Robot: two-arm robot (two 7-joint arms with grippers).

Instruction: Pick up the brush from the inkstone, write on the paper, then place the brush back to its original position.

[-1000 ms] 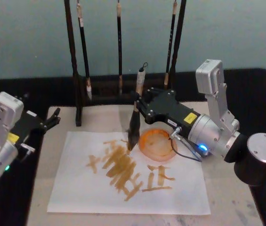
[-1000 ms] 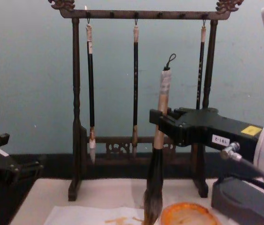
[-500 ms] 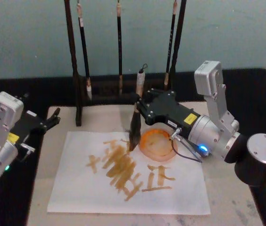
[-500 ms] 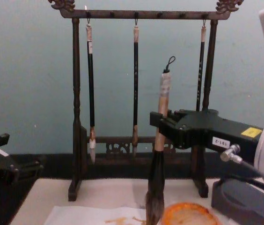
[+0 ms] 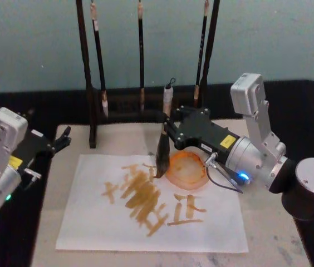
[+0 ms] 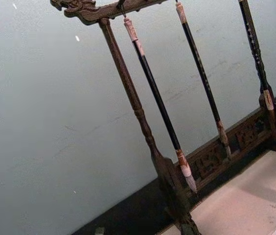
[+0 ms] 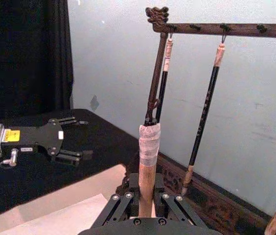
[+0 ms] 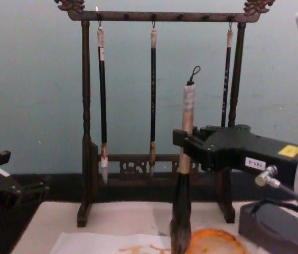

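The brush [image 5: 162, 151] is clamped upright in the right hand [image 5: 166, 129], tip at the paper's [image 5: 90, 222] far edge beside the inkstone [image 5: 187, 173]; if dragged low, strokes could be smeared. The left hand [image 5: 57, 143] is parked left, spread apart.

White label [image 8: 255, 162] on right gripper [image 8: 186, 142] — roughly "191-2", yellow sticker [image 8: 289, 151] illegible.

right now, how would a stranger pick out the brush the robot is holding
Find the dark wooden rack at the back, then the white paper sheet with yellow-orange strokes before it. Nearly upright over the sheet's far edge, shut in the right claw, is the thick tan-handled brush with a bushy grey-brown tip; the three thin black brushes hang from the rack.
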